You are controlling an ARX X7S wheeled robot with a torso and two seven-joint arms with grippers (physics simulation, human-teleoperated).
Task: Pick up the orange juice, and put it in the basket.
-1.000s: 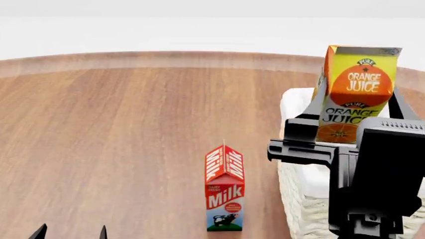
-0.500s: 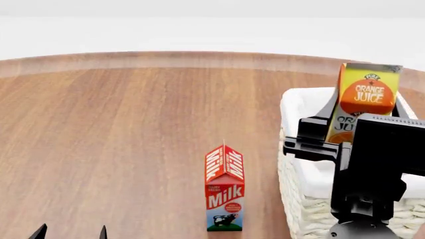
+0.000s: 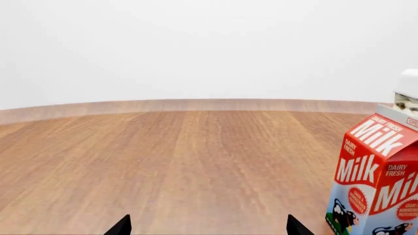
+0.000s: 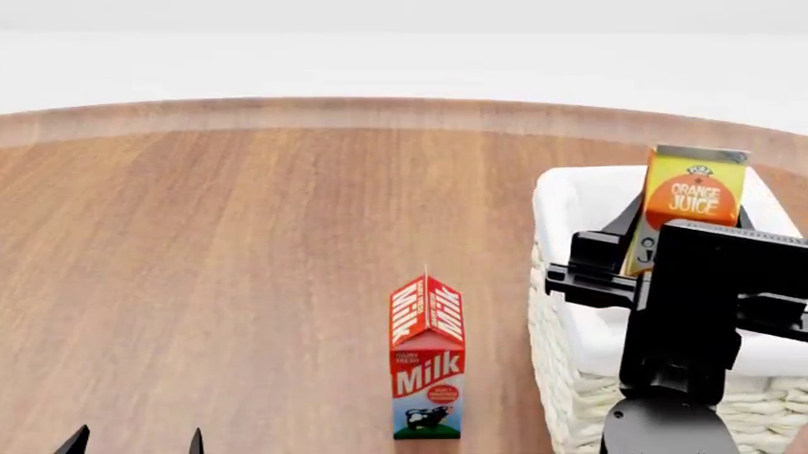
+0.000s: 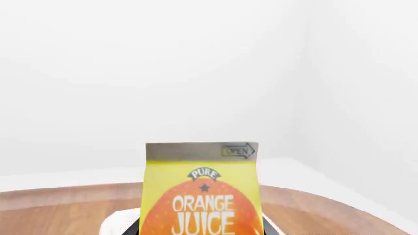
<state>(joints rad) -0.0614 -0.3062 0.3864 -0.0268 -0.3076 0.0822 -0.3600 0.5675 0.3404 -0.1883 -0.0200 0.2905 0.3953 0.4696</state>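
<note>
Orange juice (image 4: 694,200) lower now, inside basket (image 4: 565,203), gripped between right tool (image 4: 688,248) fingers.

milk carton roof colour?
Red with white "Milk" lettering on the milk carton; clearest in the left wrist view.

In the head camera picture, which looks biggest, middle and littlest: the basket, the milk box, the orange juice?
1. basket, biggest.
2. milk carton.
3. orange juice, littlest, but the right gripper hides its lower part, so this is unsure.
</note>
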